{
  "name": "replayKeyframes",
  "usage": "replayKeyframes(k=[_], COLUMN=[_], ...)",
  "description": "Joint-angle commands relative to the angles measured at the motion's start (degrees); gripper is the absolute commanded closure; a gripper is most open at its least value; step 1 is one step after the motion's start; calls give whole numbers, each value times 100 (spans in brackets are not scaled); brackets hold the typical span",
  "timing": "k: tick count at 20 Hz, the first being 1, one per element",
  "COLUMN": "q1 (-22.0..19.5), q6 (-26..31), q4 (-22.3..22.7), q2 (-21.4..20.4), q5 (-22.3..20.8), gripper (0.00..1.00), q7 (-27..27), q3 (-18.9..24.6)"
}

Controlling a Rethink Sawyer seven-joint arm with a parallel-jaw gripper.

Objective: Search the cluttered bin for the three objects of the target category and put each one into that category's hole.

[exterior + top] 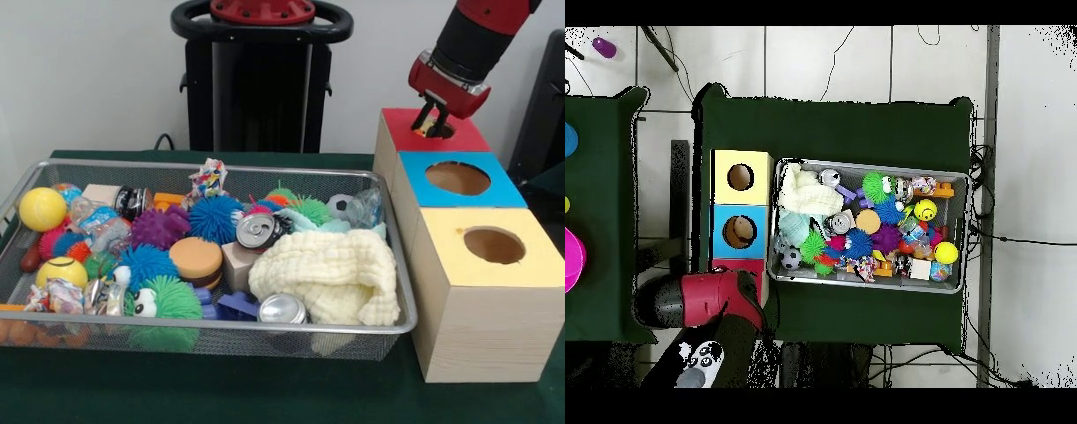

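I hang over the wooden box (481, 291), my gripper (430, 124) right at the red-surround hole (439, 132), the one farthest from the camera in the front view. My dark fingers reach down to the opening, and there is a hint of yellowish-orange between them, but I cannot tell whether that is a toy in my grasp or only the pale wood inside the hole. So I cannot say whether my jaws are spread or closed. From overhead my arm covers much of the red section.

I judge that I am at the dropping step: whatever I carried belongs in this hole. If something is between my fingers, the next move calls for letting go squarely over the opening, then lifting straight up clear of the box before swinging across to the bin.

The wire-mesh bin (26, 181) sits just beside the box, alongside the blue-surround hole (457, 177) and the yellow-surround hole (494, 245). It is crowded: spiky rubber balls (214, 218) in blue, purple and green, smooth yellow balls (41, 208), crushed cans (257, 230), a green fuzzy creature with big eyes (165, 301), and a cream knitted cloth (328, 274) heaped at the end nearest the box. I see no plush animal lying plainly on top. Any left may be buried, perhaps under that cloth, so the search calls for shifting clutter aside.
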Motion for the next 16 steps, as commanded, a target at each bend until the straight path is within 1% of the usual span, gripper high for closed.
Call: replayKeyframes(k=[1,4,8,16], q1=[-308,-307,-285,-377], q6=[103,-148,-428,-545], q4=[-27,78,187,273], q2=[-367,-427,-514,-603], q5=[-452,-582,-707,-727], gripper=[100,100,100,100], q7=[218,86,45,25], q3=[-358,-318,-299,-226])
